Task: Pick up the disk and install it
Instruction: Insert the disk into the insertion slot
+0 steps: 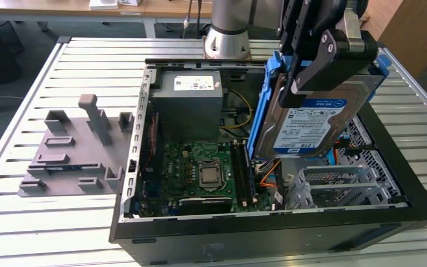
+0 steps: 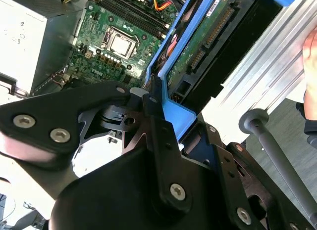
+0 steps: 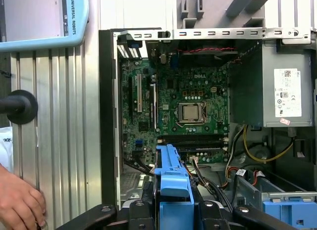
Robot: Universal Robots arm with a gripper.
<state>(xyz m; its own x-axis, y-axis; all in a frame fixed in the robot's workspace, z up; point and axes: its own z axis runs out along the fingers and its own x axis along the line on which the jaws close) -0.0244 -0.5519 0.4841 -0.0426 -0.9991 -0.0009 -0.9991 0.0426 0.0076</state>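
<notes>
The disk [image 1: 308,123], a silver hard drive with a white-and-blue label in a blue plastic carrier, hangs tilted on edge above the open computer case [image 1: 273,222], over its right side in the exterior view. My gripper [image 1: 313,78] is shut on the disk's upper end, its black fingers [image 1: 324,53] clamped on the carrier. The second wrist view shows the carrier [image 2: 174,114] and the drive's green underside [image 2: 198,42] between the fingers [image 2: 153,104]. In the first wrist view the blue carrier [image 3: 171,175] pokes out over the motherboard.
Inside the case lie a green motherboard [image 1: 198,169], a grey power-supply box [image 1: 187,103] and a metal drive cage [image 1: 339,183]. A grey plastic fixture [image 1: 73,150] stands on the slatted table at the exterior view's left. A person's hand [image 3: 17,203] rests beside the case.
</notes>
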